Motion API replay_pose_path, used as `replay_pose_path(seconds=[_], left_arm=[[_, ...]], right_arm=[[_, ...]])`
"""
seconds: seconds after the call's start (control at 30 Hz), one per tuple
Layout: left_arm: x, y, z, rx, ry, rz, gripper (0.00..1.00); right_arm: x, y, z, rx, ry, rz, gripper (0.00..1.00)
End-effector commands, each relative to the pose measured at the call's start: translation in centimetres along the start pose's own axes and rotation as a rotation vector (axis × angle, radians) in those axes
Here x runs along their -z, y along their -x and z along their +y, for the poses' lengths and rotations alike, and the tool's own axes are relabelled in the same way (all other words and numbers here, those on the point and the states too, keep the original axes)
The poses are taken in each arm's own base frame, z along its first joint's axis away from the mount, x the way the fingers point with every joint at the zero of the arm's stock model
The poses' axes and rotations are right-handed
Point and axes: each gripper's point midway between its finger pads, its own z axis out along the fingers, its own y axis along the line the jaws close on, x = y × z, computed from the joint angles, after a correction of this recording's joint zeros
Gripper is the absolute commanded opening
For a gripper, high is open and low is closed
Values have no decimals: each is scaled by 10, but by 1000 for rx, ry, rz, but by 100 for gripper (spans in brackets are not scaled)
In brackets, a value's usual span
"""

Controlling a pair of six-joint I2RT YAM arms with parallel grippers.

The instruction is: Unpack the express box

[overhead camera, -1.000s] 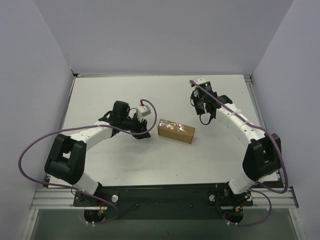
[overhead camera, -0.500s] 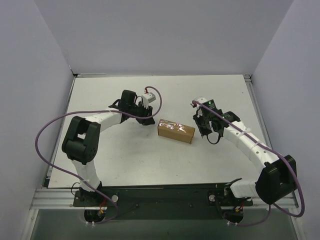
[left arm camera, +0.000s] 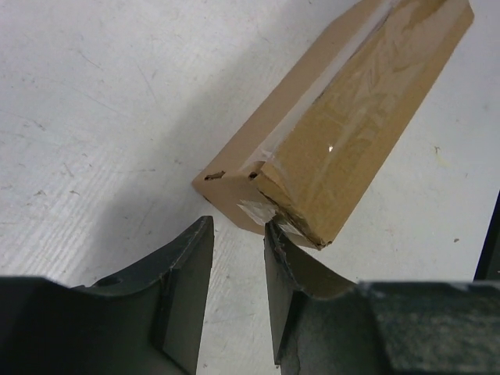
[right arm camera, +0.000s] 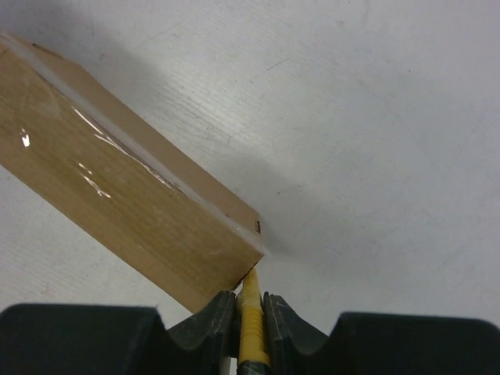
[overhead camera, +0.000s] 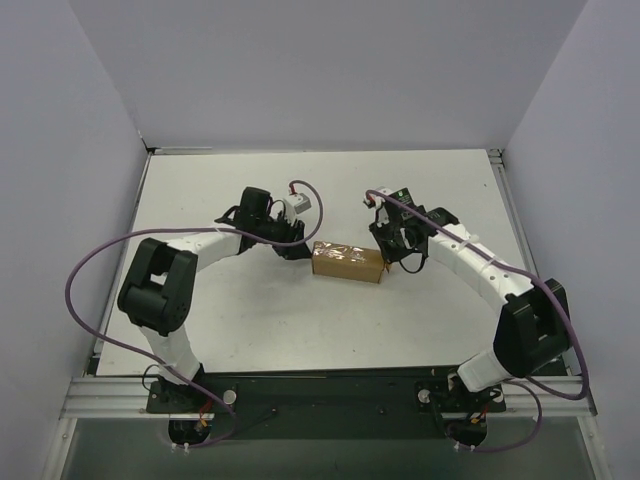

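The express box (overhead camera: 348, 262), a small oblong brown cardboard box sealed with clear tape, lies closed mid-table. It also shows in the left wrist view (left arm camera: 344, 133) and the right wrist view (right arm camera: 125, 203). My left gripper (overhead camera: 298, 247) is at the box's left end, its jaws a little apart with nothing between them (left arm camera: 238, 258); the right fingertip (left arm camera: 277, 242) touches the box's corner. My right gripper (overhead camera: 392, 258) is at the box's right end, shut on a yellow utility knife (right arm camera: 251, 328). The knife's tip meets the box's end corner.
The white table (overhead camera: 300, 320) is walled by grey panels on the left, back and right. Purple cables loop from both arms. A dark edge shows at the right border of the left wrist view (left arm camera: 492, 234).
The right gripper moved left and closer, bringing the knife to the box's right end. The left gripper moved slightly toward the back, staying at the box's left end. The box shifted slightly left.
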Motion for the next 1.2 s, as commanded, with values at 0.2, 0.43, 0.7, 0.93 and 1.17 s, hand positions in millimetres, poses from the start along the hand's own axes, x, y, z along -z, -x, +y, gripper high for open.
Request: replay_pose_path(seconds=[0.2,0.43,0.7,0.93,1.17], left_arm=[[25,-12,-45,-161,-114,19,43],[67,-42,-53,-201,-128,195,44],[85,58,-63,-311,-122,35,46],[47,129,-42,-294,-81,-67,46],[-4,142,-35,-210,-154,-26,48]], right_arm=[[-12,63,6,28,29,-72,0],[-19,69,-9,25,-28,-53,0],[25,93,-63,-172,-74,-190,0],[60,121,-65,-258,-8,-401,0],[70,94,-51,-259,25,-444,0]])
